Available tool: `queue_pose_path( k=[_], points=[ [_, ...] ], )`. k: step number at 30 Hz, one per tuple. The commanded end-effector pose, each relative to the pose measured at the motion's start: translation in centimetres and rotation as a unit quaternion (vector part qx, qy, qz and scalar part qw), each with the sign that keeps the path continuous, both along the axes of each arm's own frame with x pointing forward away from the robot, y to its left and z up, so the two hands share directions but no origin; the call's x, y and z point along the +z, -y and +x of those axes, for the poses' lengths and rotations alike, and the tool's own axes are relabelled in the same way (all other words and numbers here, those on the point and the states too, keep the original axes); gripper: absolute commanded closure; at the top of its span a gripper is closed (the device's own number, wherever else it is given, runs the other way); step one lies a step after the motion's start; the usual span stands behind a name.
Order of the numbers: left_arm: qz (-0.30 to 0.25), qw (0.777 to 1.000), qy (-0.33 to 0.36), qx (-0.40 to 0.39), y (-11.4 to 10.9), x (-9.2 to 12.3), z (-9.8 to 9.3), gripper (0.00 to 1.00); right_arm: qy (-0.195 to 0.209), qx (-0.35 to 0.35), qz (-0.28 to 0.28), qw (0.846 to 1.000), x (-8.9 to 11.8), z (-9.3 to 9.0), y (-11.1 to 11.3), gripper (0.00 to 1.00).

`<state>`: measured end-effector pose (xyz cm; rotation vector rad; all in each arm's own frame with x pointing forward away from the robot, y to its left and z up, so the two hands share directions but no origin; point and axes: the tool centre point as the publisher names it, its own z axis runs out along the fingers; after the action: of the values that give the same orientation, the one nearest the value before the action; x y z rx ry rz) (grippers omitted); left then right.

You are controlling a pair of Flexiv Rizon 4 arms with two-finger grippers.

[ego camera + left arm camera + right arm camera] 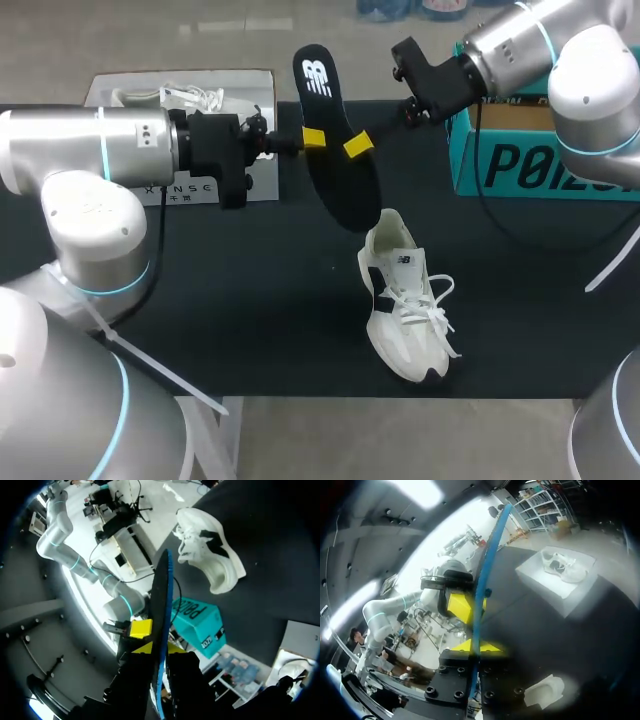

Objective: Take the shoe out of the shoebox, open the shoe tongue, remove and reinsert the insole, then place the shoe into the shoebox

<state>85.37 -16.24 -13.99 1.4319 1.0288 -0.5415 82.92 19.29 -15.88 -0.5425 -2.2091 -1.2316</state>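
A long black insole (340, 180) hangs tilted in the air over the back of the table, held from both sides. My left gripper (314, 138) is shut on its upper part from the left. My right gripper (358, 145) is shut on the same part from the right. In the left wrist view my gripper (159, 648) has a yellow tip against each face of the insole (162, 590). In the right wrist view my gripper (476, 646) pinches the blue-edged insole (490, 550). The white shoe (405, 300) lies on the black table below the insole, apart from both grippers.
The teal shoebox (540, 165) stands at the back right, under my right arm. At the back left a white box (215, 185) carries a second white shoe (185, 97). The table's front edge runs just past the shoe's toe.
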Motion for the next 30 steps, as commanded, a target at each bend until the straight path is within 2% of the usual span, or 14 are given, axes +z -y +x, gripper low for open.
queue_pose_path(
  k=[1, 3, 7, 11, 15, 18, 21, 22, 30],
  points=[
    [-0.001, 1.000, 0.001, 0.000, 0.0, -0.1, 0.0, 0.00, 0.000, -0.007, 0.000, 1.000, -0.1, -0.3, 1.2, 1.00],
    [-0.001, 1.000, 0.001, 0.000, 0.0, -0.1, 0.0, 0.00, 0.000, -0.010, -0.001, 1.000, -0.2, -0.3, 1.8, 1.00],
    [0.039, 0.997, -0.064, 0.013, -2.6, 0.1, -1.5, 0.00, 0.002, -0.015, -0.006, 1.000, -0.3, -0.2, 2.9, 1.00],
    [0.050, 0.984, -0.172, 0.023, -4.5, -0.4, -3.7, 0.00, 0.002, -0.026, -0.009, 1.000, -0.3, -0.2, 4.2, 1.00],
    [0.067, 0.963, -0.258, 0.028, -6.0, -2.0, -5.7, 0.00, -0.003, -0.037, -0.007, 0.999, -0.7, -0.3, 5.4, 1.00],
    [0.035, 0.952, -0.303, 0.022, -6.7, -2.6, -6.7, 0.00, -0.009, -0.044, -0.007, 0.999, -1.2, -0.4, 6.1, 1.00],
    [0.006, 0.944, -0.326, 0.044, -7.1, -3.1, -6.9, 0.00, -0.008, -0.052, -0.028, 0.998, -1.3, -0.7, 6.3, 1.00],
    [0.006, 0.944, -0.326, 0.044, -7.1, -3.1, -6.9, 0.00, -0.009, -0.054, -0.014, 0.998, -1.1, -0.9, 6.5, 1.00],
    [0.006, 0.944, -0.326, 0.044, -7.1, -3.1, -6.9, 0.00, -0.009, -0.054, -0.014, 0.998, -1.1, -0.9, 6.5, 1.00]
  ],
)
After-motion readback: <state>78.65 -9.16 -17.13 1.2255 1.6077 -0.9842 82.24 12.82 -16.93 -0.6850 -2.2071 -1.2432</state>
